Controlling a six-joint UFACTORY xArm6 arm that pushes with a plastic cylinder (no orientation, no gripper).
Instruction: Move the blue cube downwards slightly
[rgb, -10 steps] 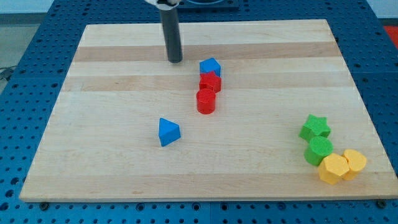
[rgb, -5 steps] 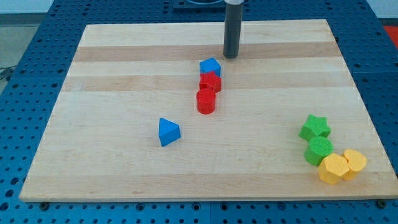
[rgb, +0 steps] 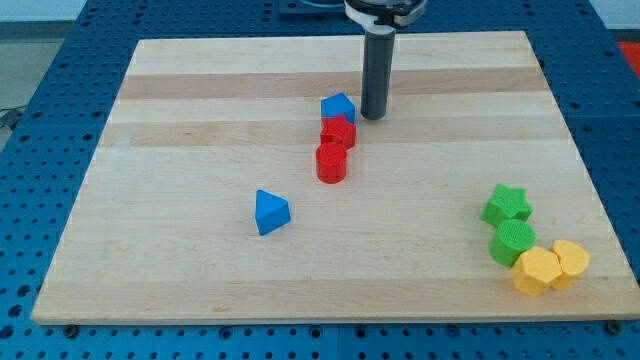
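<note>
The blue cube (rgb: 338, 107) sits near the middle of the wooden board (rgb: 200, 120), a little toward the view's top. It touches a red block (rgb: 338, 131) just below it, and a red cylinder (rgb: 331, 162) stands below that. My tip (rgb: 373, 116) is down on the board just to the right of the blue cube, a small gap away from it. A blue triangular block (rgb: 270, 212) lies alone further down and to the left.
At the view's lower right, a green star (rgb: 507, 204), a green cylinder (rgb: 512, 242) and two yellow blocks (rgb: 537, 271) (rgb: 571, 262) are clustered near the board's edge. A blue perforated table (rgb: 40, 90) surrounds the board.
My tip swept from left of the blue cube across to its upper right, then came down the view to sit just right of the cube. No block has moved.
</note>
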